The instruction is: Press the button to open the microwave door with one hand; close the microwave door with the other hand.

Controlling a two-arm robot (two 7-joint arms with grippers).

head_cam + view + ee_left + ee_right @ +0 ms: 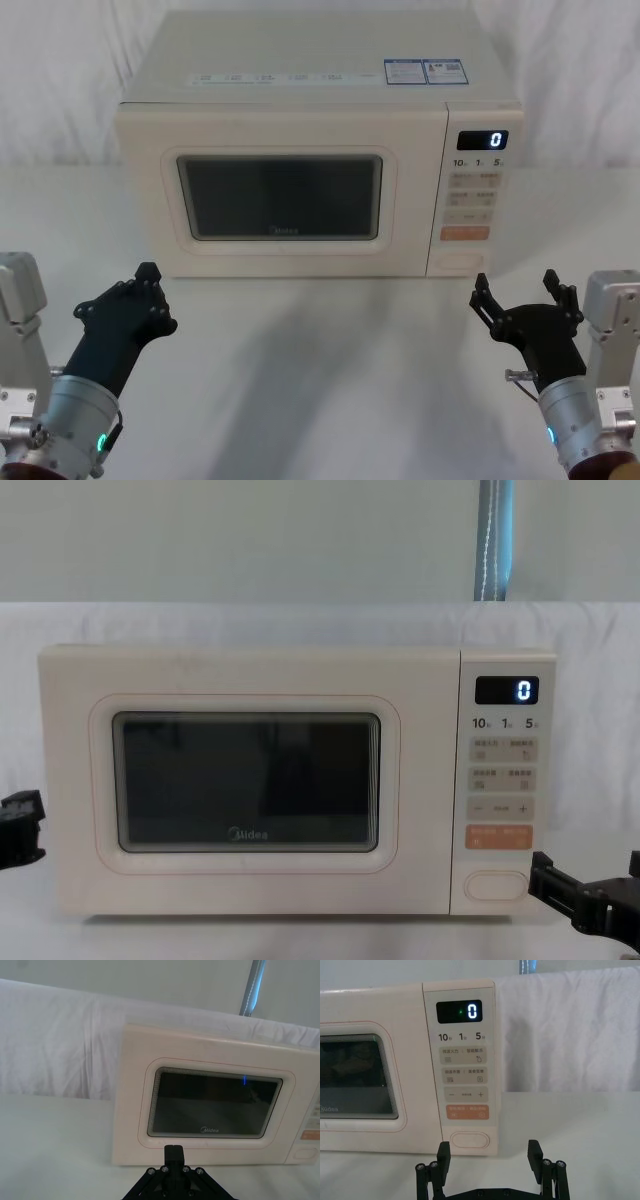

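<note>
Microwave (300, 140) on desk (320, 380), microwave door (280, 195) shut. Right gripper (520, 295), jaws wide, hovers just before the button (469, 1139); left gripper (140, 290), jaws narrow, before the door's left.

Looked down from the head, level from the chest, nearer from both wrists; all faced the microwave (300, 170).

A white table (300, 390) carries the microwave (310, 160).
</note>
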